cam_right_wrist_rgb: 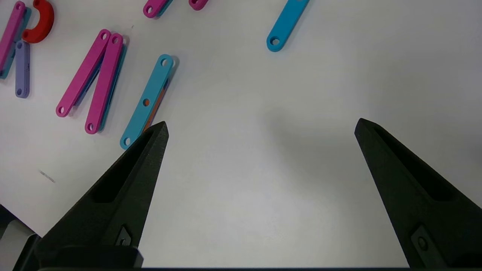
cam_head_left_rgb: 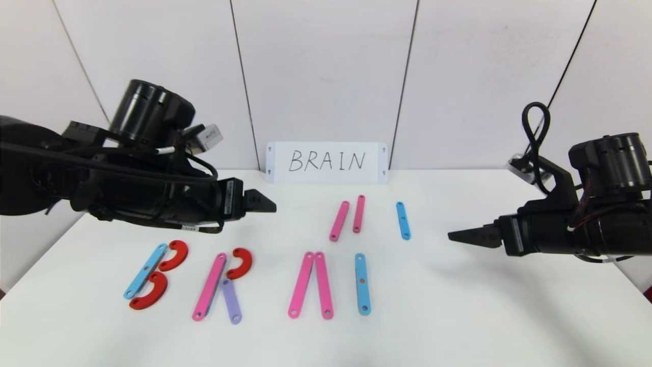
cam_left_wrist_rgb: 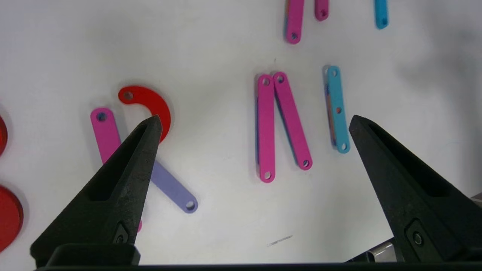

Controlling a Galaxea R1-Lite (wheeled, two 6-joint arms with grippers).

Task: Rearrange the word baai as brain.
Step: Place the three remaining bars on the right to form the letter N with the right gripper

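Flat plastic letters lie in a row on the white table (cam_head_left_rgb: pixel 458 316). A light-blue strip (cam_head_left_rgb: pixel 145 270) with two red half-rings (cam_head_left_rgb: pixel 173 255) makes a B. A pink strip (cam_head_left_rgb: pixel 209 286), a red half-ring (cam_head_left_rgb: pixel 240 263) and a purple strip (cam_head_left_rgb: pixel 231 300) make an R. Two pink strips (cam_head_left_rgb: pixel 310 284) meet at the top as an A without a crossbar. A light-blue strip (cam_head_left_rgb: pixel 362 283) is the I. My left gripper (cam_head_left_rgb: pixel 262 201) is open and empty, above the table behind the R. My right gripper (cam_head_left_rgb: pixel 466 236) is open and empty at the right.
Two loose pink strips (cam_head_left_rgb: pixel 348 218) and a loose light-blue strip (cam_head_left_rgb: pixel 403 220) lie behind the row. A white card (cam_head_left_rgb: pixel 326 162) with handwritten BRAIN stands against the back wall. Bare table lies right of the I under my right gripper (cam_right_wrist_rgb: pixel 260 128).
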